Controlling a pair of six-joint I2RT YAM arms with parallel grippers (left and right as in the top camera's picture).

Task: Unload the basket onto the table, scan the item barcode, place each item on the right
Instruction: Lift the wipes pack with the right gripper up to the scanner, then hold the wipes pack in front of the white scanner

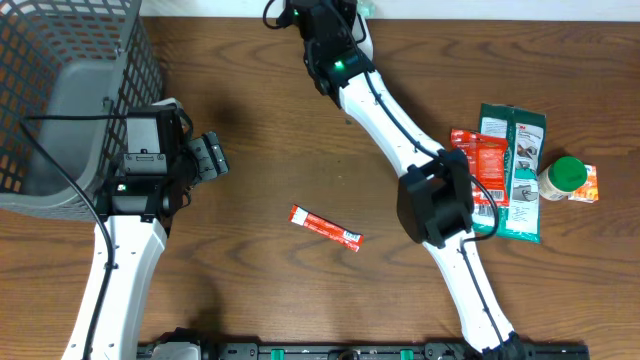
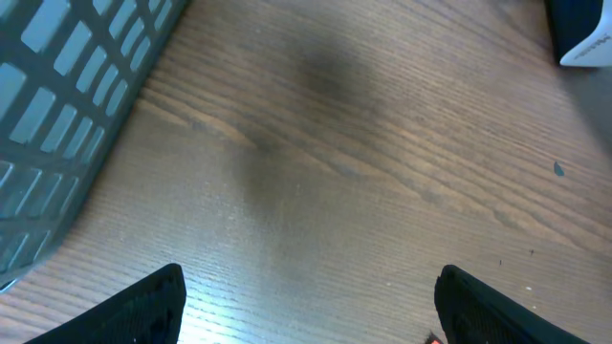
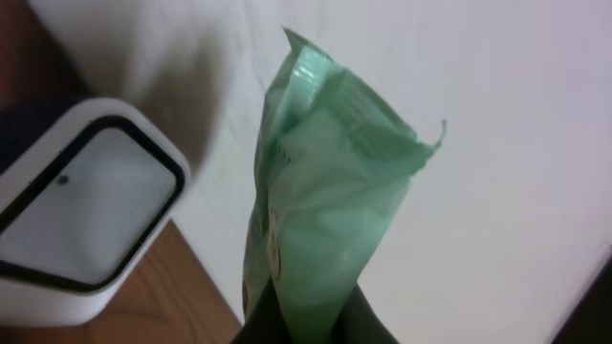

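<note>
1. A grey mesh basket [image 1: 70,90] stands at the far left corner of the wooden worktop [image 1: 270,120].

2. The left pincer [image 1: 212,157] sits just to the right of the basket, well above the wood. In the left wrist view its two dark fingers [image 2: 143,308] stand wide apart with nothing between them. Only bare wood grain lies below, with the basket wall to one side.

3. A red sachet [image 1: 325,227] lies flat near the middle of the worktop, well apart from both pincers.

4. The right arm [image 1: 385,110] reaches diagonally from the near edge to the far edge of the worktop. The right pincer [image 3: 311,323] is clamped on the lower end of a green pouch [image 3: 325,191], the item to be scanned. The pouch is held upright, with its crimped top edge uppermost, in front of a pale wall.

5. A white barcode scanner [image 3: 81,205] with a black-framed window stands just beside the pouch on the far edge of the worktop.

6. At the right side lie a red packet [image 1: 478,160] and a green blister pack [image 1: 515,170], overlapping. Next to them are a green-capped bottle [image 1: 565,178] and an orange box [image 1: 590,185].
</note>
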